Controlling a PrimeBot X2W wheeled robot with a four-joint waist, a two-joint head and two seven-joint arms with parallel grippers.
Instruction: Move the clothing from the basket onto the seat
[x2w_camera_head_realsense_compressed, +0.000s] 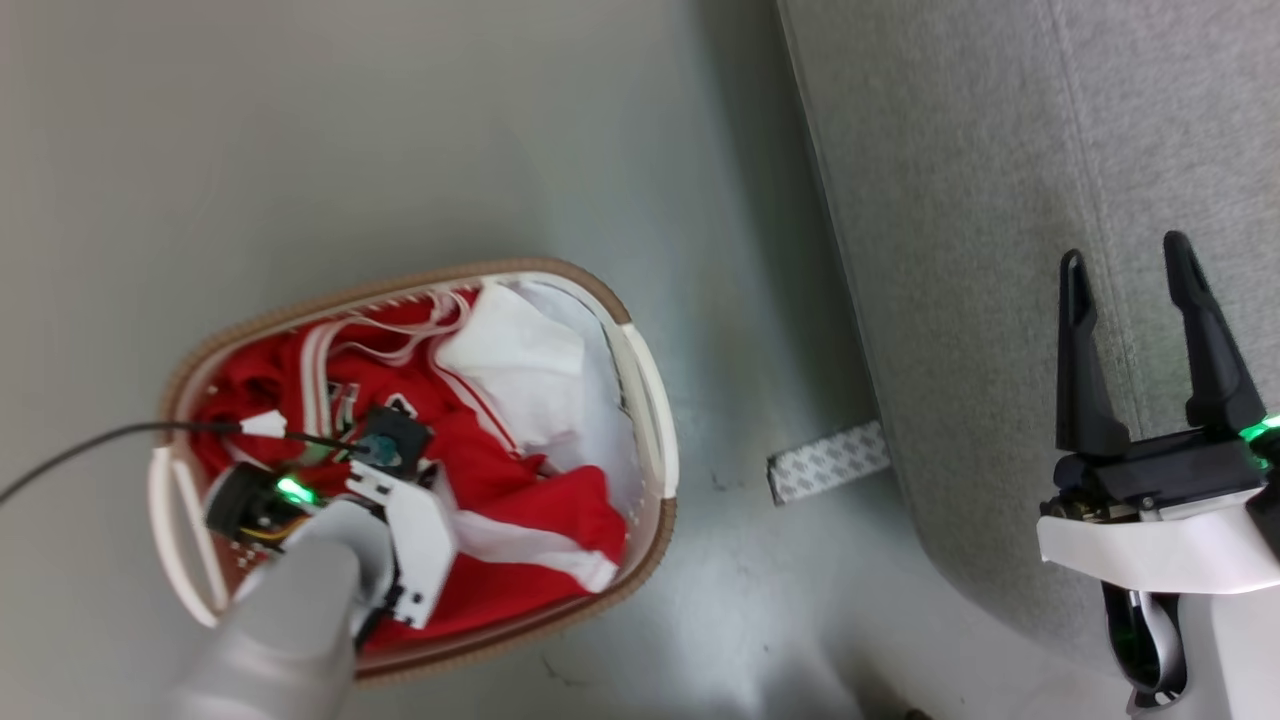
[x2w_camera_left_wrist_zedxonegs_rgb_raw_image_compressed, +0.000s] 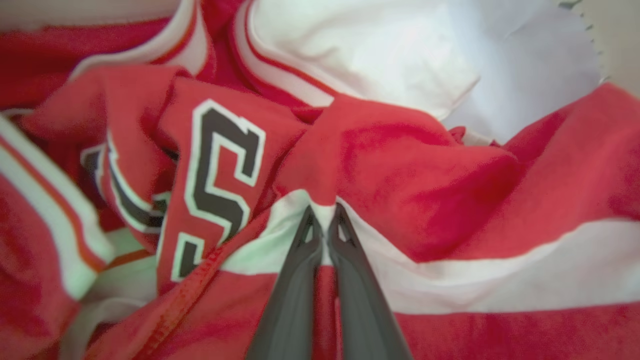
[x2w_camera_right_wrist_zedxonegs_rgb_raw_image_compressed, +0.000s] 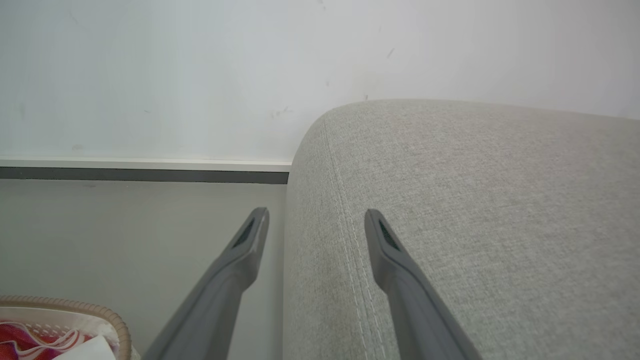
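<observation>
Sprawling lengthwise along the basket (x2w_camera_head_realsense_compressed: 655, 420), clothing (x2w_camera_head_realsense_compressed: 545, 505) sits pinched by left gripper (x2w_camera_left_wrist_zedxonegs_rgb_raw_image_compressed: 324, 212).

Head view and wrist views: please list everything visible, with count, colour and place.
jersey: one, red and white, in the basket
cloth: one, pale white, beside the jersey
basket: one, cream with brown rim, on the floor
sofa: one, grey, right of the basket
tape strip: one, white patterned, on the floor by the sofa
floor: grey
left gripper: one, dark, shut on the jersey
right gripper: one, dark, open, near the sofa
</observation>
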